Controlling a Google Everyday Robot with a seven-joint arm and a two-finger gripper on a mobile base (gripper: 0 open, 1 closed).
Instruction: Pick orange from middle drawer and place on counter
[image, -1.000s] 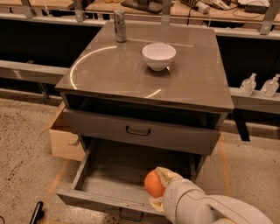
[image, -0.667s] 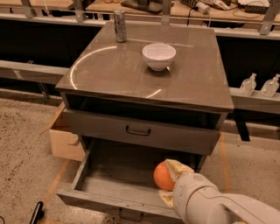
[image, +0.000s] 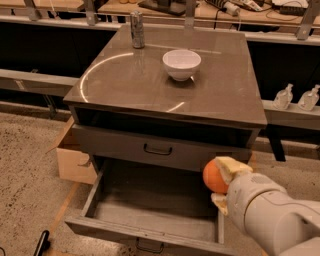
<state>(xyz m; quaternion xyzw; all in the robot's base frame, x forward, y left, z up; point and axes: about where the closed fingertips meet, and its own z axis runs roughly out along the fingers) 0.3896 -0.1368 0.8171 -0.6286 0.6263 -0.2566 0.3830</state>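
Pincer: my pincer (image: 218, 180) sits at the lower right of the frame, at the end of my pale arm (image: 272, 215), which comes in from the bottom right corner.
Grip: pinching the orange (image: 215, 177) between two yellowish fingers (image: 232, 166), one above it and one below.
Orange: held in the air, off the floor of the drawer, in front of the right end of the upper drawer front (image: 157, 149).
Change: a moment ago the orange was lower and further left, down inside the drawer; now it has come up and to the right with my pincer, past the drawer's right wall.
Middle drawer: the middle drawer (image: 150, 197) is pulled out at the bottom centre, as before.
Counter: the counter (image: 150, 85) fills the upper centre; the orange is not on it.
Bowl: a white bowl (image: 181, 63) stands on the counter, right of centre, unmoved.
Can: a metal can (image: 137, 30) stands at the counter's far edge, unmoved.
Beside: a cardboard box (image: 72, 161) on the floor to the left; two clear bottles (image: 284, 97) on a ledge to the right.
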